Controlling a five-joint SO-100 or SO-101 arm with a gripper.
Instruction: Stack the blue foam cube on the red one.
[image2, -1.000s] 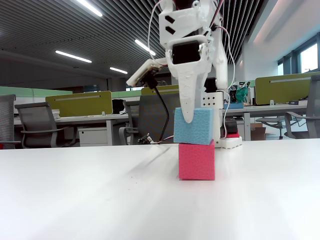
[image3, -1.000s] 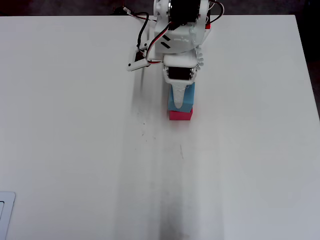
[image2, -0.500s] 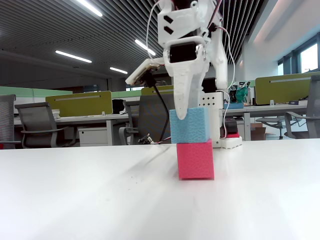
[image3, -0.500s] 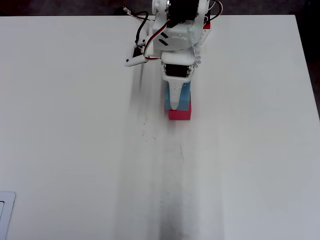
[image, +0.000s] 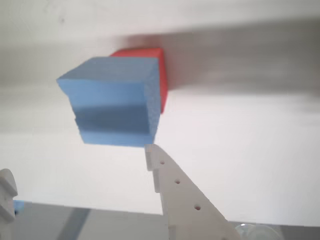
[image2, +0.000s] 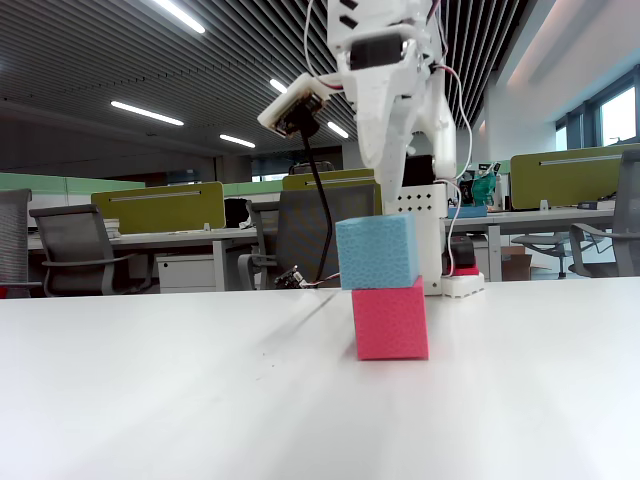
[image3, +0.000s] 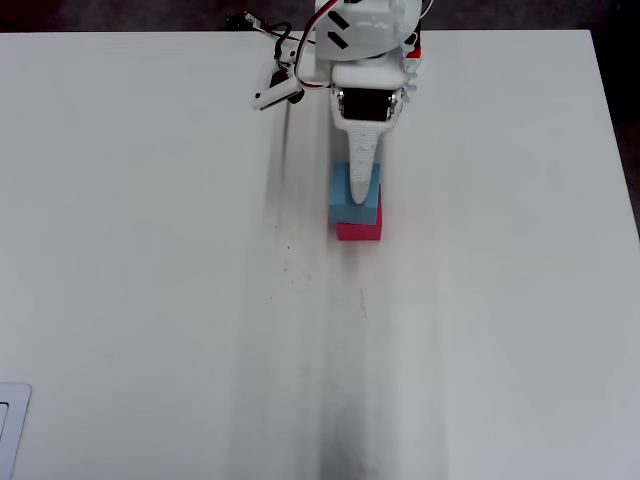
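Note:
The blue foam cube (image2: 377, 252) sits on top of the red foam cube (image2: 390, 320) on the white table, roughly square with it. In the wrist view the blue cube (image: 112, 100) covers most of the red cube (image: 162, 75). In the overhead view a strip of the red cube (image3: 358, 233) shows beyond the blue cube (image3: 341, 208). My gripper (image: 77, 162) is open, its fingers spread wide and just clear of the blue cube. It hangs above the stack in the fixed view (image2: 388, 200) and in the overhead view (image3: 361, 196). It holds nothing.
The white table (image3: 150, 300) stretches wide on all sides of the stack. The arm's base (image2: 455, 280) stands just behind the cubes. A cable and small camera mount (image3: 275, 92) hang beside the arm. Office desks and chairs stand far behind.

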